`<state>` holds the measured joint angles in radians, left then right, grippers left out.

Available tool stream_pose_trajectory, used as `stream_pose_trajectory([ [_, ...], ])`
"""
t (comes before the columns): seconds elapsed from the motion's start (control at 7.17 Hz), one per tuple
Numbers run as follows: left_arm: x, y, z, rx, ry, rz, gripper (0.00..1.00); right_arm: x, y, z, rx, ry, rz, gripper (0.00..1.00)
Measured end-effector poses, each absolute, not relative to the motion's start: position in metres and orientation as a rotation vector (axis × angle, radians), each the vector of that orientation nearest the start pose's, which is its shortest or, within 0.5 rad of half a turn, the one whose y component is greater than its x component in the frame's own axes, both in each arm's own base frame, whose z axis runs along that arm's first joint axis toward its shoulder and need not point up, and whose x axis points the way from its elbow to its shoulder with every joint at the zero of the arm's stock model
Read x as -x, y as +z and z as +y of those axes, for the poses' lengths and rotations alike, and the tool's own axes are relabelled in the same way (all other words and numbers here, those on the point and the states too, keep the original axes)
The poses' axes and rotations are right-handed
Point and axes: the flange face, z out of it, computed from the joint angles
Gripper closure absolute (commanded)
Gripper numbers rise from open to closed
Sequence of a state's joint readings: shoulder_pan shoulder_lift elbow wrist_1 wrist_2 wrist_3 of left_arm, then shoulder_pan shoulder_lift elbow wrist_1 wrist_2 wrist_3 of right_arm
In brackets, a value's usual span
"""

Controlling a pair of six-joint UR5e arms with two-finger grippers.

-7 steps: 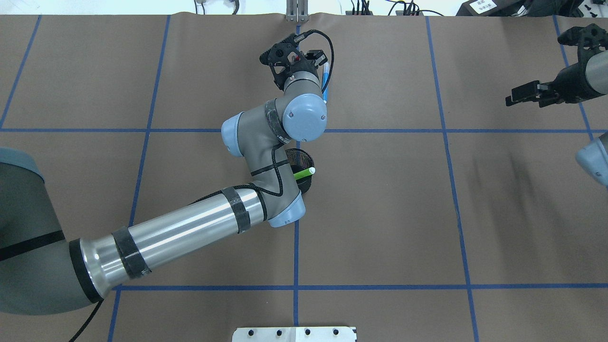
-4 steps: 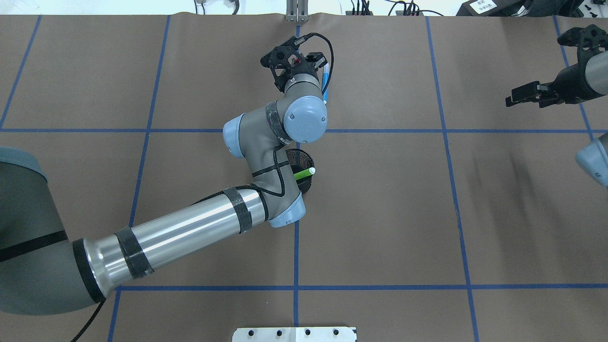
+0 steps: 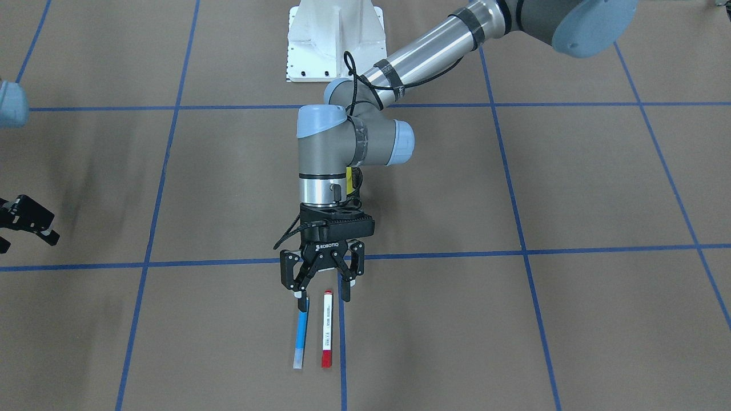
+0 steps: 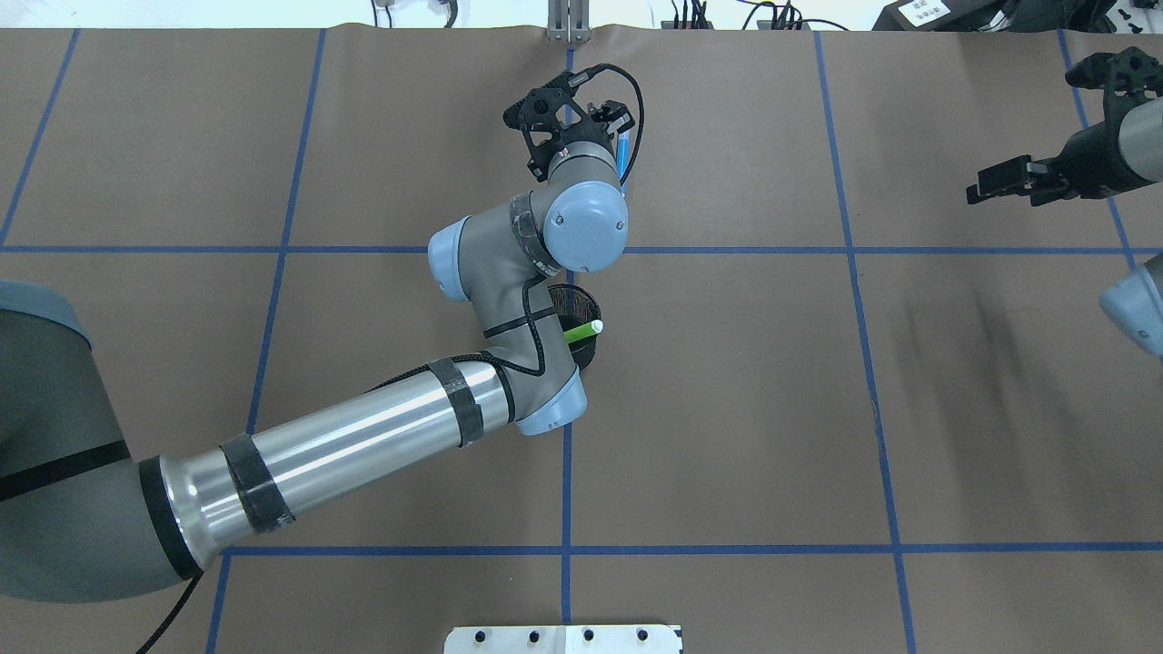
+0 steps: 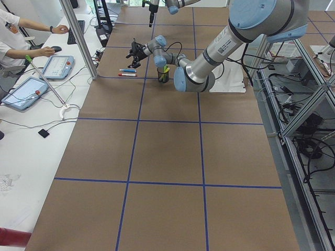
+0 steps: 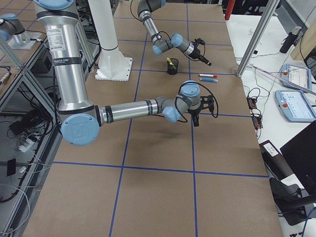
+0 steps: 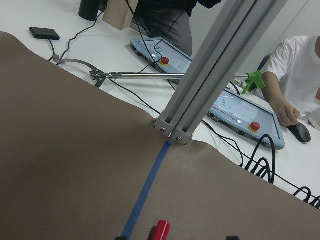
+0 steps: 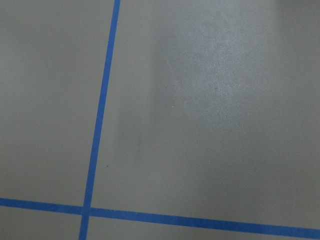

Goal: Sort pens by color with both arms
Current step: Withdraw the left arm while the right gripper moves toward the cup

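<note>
Left arm (image 3: 325, 154), grey and silver with light-blue joint caps, reaches across the brown paper-covered desk (image 4: 727, 409), which is marked with a grid of blue tape. Its black two-finger jaws slant outward, spread wide and empty, over the robot-side ends of two pens lying flat. The slim blue pen (image 3: 300, 334) with a pale tip and the white-barrelled pen with red ends (image 3: 327, 330) lie parallel, just beside each other without touching, lengthwise away from the robot's base and next to a blue tape line. One red end lies well below the two fingers. One fingertip (image 3: 297, 294) hovers well above the blue pen. The round black wire-mesh cup (image 6: 173, 68) stands upright nearer the base, partly hidden beneath the left arm in the overhead view. It holds the green pen (image 4: 581, 331) and the yellow pen (image 6: 169, 61), both leaning. Right arm (image 4: 1136, 136) is well apart at the desk's side, its jaws parted and holding nothing; its wrist view shows only bare desk and tape
</note>
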<state>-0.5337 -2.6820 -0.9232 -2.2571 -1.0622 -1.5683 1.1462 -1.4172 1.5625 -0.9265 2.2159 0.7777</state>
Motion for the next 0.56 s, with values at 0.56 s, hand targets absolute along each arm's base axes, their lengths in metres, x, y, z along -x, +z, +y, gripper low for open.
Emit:
stream_pose_trajectory([
  [0.56,-0.502,0.134,-0.587,-0.565,-0.486,1.027,0.11,0.250,0.432,-0.568,-0.232,0.267,-1.013,0.00],
])
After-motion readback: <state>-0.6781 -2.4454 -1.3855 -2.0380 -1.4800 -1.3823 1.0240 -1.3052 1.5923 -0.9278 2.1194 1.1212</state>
